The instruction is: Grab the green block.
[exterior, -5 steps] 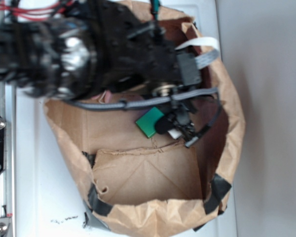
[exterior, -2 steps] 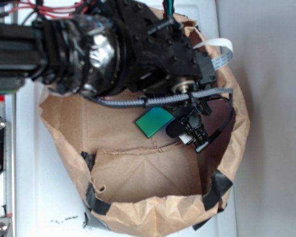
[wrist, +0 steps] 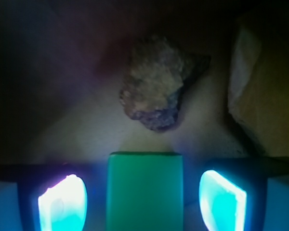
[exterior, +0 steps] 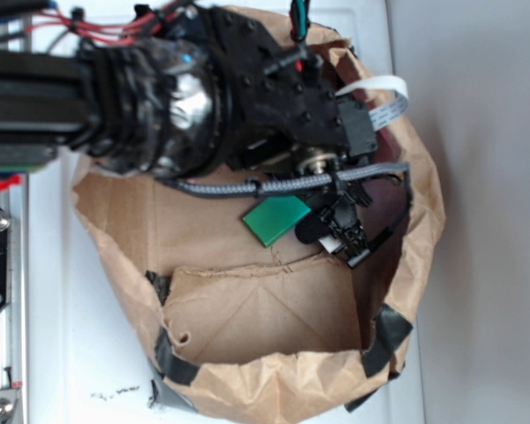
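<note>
1. White bench [exterior: 71, 336] underneath, and on it a crumpled brown paper bag [exterior: 274, 389] lying open, patched with dark tape at its lower rim.
2. Black robot arm [exterior: 203, 97] reaches in from 10 o'clock, filling the top of the exterior view, grey cable draped across it.
3. Inside the bag, the green block [exterior: 276, 220] lies flat on the brown paper floor, near the middle, tilted on a diagonal.
4. Claw [exterior: 336, 231] sits astride the block, one finger to each side of it.
5. Wrist view now: the green block [wrist: 144, 191] stands dead centre at 6 o'clock, between the two glowing fingers [wrist: 62, 202].
6. Claw [wrist: 143, 199] is spread wide, a gap showing on each side of the block, nothing gripped.
7. Up at 12 o'clock from the block, a rough brown lump [wrist: 159, 89] rests on the bag floor, apart from it.
</note>
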You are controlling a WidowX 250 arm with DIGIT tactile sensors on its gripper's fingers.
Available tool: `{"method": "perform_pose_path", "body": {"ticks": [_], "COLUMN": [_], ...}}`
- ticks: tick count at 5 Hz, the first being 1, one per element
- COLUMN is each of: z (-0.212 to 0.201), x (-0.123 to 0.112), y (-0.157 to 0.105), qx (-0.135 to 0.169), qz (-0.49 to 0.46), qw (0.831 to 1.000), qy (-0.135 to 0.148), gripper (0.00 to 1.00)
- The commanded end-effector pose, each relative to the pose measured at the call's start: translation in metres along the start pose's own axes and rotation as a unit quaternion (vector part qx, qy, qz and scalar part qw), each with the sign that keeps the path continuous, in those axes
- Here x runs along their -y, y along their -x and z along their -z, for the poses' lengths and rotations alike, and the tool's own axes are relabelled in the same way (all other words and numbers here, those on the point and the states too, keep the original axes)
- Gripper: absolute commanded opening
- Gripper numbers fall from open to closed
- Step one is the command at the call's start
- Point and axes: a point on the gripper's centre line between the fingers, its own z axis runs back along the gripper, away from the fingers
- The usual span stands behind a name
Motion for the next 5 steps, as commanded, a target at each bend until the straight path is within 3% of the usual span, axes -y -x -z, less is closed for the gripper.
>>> {"method": "perform_pose_path", "body": {"ticks": [1, 2, 3, 5], "z": [0.023, 0.025, 0.023, 0.010], "x": [-0.001, -0.007, -0.009, -0.015], "y": [-0.009, -0.005, -0.008, -0.025], "qx": [0.024, 0.020, 0.027, 0.034], "qz": [0.020, 0.027, 0.037, 0.035], "qw": [0.999, 0.999, 0.999, 0.999], "qy": [-0.018, -0.024, -0.017, 0.001], "gripper": [1.00, 0.87, 0.00, 0.00]}}
